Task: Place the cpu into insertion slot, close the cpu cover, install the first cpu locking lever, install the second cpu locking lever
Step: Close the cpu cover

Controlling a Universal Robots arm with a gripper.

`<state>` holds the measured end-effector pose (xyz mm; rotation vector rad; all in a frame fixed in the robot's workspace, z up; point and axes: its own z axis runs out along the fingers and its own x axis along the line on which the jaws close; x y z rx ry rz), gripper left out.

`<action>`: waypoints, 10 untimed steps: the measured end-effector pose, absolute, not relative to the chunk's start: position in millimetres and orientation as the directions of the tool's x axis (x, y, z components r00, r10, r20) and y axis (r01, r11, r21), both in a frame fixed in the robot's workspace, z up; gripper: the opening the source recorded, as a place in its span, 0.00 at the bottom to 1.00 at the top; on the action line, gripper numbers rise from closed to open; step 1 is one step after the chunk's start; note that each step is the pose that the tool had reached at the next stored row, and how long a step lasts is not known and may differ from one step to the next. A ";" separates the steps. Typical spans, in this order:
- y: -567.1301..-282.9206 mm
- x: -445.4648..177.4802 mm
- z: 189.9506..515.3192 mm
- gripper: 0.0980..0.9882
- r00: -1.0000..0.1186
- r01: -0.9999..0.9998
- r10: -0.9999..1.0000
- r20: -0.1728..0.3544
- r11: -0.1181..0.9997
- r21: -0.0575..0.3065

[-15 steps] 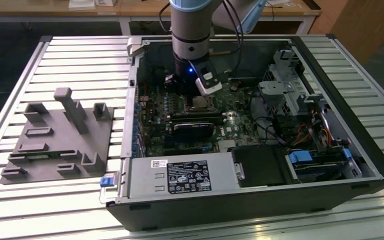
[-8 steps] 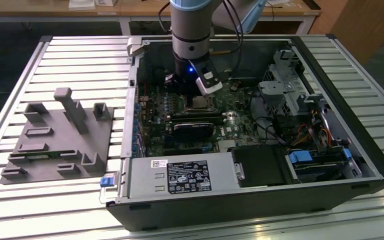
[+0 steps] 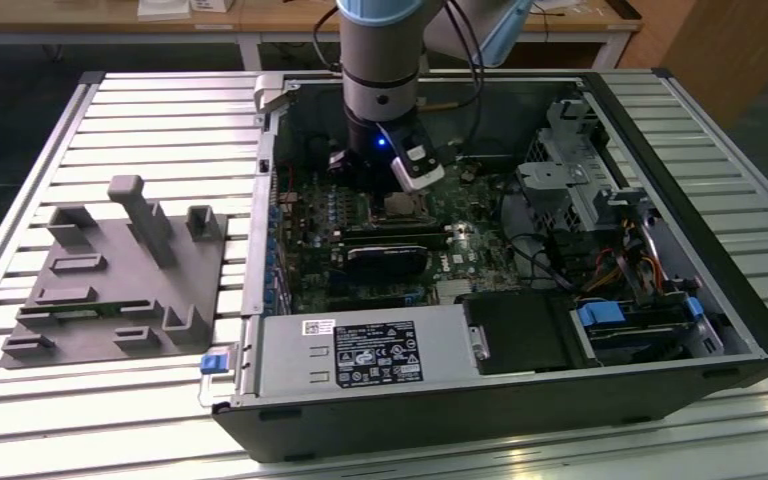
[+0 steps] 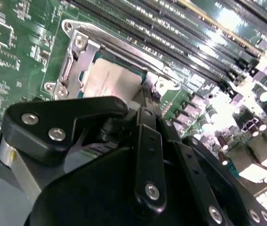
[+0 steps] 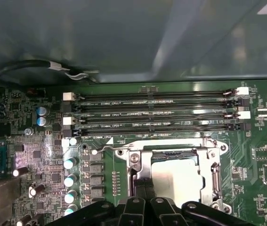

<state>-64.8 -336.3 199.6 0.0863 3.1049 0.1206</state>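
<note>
1. My gripper hangs inside the open computer case. Its fingers are pressed together, tips at the edge of the insertion slot.
2. The cpu sits in the slot, silver top up.
3. The cpu cover lies flat over it, chip showing through the window.
4. The memory slots are long and black, just beside the socket.
5. The desk is slatted and carries the case.

Silver-grey cpu, green circuit board, black memory slots.
</note>
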 end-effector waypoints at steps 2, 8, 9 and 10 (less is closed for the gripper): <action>-336.3 -65.0 199.6 0.01 -0.998 0.044 0.047 -0.031 0.996 0.078; -336.2 -64.9 200.1 0.01 -0.998 0.043 0.046 -0.031 0.996 0.079; -336.3 -64.4 200.2 0.01 -0.998 0.043 0.046 -0.031 0.996 0.078; -336.3 -63.7 200.3 0.01 -0.998 0.043 0.046 -0.031 0.996 0.078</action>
